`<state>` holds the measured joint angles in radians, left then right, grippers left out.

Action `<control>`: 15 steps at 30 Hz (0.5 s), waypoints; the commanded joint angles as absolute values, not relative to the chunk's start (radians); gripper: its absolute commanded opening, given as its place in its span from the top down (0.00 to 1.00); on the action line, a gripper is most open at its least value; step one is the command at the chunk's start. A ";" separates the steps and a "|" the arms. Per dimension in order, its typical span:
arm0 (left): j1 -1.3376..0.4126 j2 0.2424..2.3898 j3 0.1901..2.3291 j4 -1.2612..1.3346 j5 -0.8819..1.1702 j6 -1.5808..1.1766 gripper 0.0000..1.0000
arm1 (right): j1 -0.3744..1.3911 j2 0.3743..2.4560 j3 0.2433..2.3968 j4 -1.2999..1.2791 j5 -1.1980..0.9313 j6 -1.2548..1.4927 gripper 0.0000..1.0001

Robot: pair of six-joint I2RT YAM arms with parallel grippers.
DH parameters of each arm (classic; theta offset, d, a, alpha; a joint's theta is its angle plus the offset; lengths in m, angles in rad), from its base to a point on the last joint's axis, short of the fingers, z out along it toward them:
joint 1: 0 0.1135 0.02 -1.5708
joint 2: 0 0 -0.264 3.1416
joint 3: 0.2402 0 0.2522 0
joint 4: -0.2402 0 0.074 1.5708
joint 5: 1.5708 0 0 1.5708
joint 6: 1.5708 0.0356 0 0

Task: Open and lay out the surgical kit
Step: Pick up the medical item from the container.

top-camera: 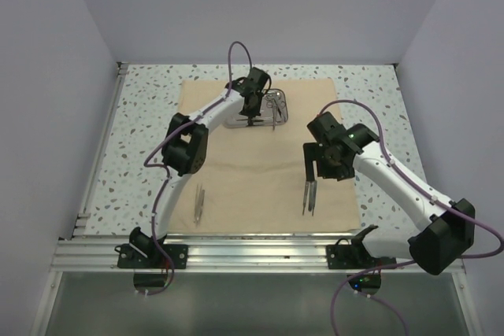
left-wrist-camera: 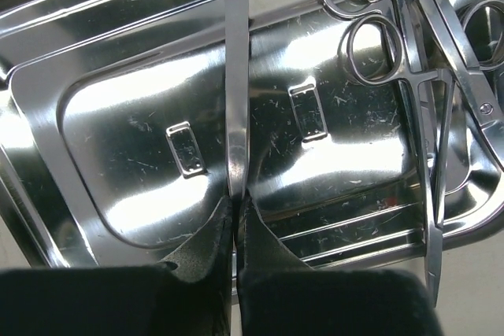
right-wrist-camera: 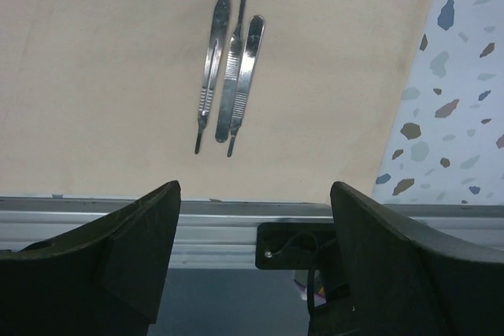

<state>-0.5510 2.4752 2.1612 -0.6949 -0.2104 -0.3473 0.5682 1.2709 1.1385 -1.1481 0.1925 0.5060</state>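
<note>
Left gripper (left-wrist-camera: 235,224): fingers pinched on slim instrument (left-wrist-camera: 236,84) over steel tray (left-wrist-camera: 118,123).
Right gripper (right-wrist-camera: 256,194): fingers wide, above three instruments (right-wrist-camera: 230,68).
Cloth wrap (top-camera: 252,171): spread flat, tray near far edge.

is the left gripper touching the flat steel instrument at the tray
Touching. In the left wrist view the left gripper has its jaws pinched on the flat steel instrument, no gap.

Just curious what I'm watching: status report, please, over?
Left jaws shut on slim flat steel instrument over shiny rectangular steel tray. Right jaws open above three slim silver instruments on beige cloth wrap. Nothing blocking.
</note>
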 commanded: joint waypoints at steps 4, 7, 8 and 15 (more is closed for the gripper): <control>-0.546 2.419 2.118 -0.707 -0.212 -0.318 1.00 | 0.563 1.296 1.164 -1.126 0.192 0.517 0.19; -0.545 2.335 2.131 -0.715 -0.251 -0.298 1.00 | 0.563 1.308 1.169 -1.103 0.180 0.514 0.19; -0.543 2.289 2.132 -0.722 -0.262 -0.290 1.00 | 0.563 1.315 1.170 -1.097 0.178 0.512 0.19; -0.543 1.999 1.892 -0.755 -0.302 -0.278 1.00 | 0.563 1.439 1.296 -1.031 0.175 0.450 0.19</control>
<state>-0.5503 2.2086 2.0075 -0.7441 -0.2657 -0.3023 0.5682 1.3884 1.1927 -1.1023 0.1833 0.4862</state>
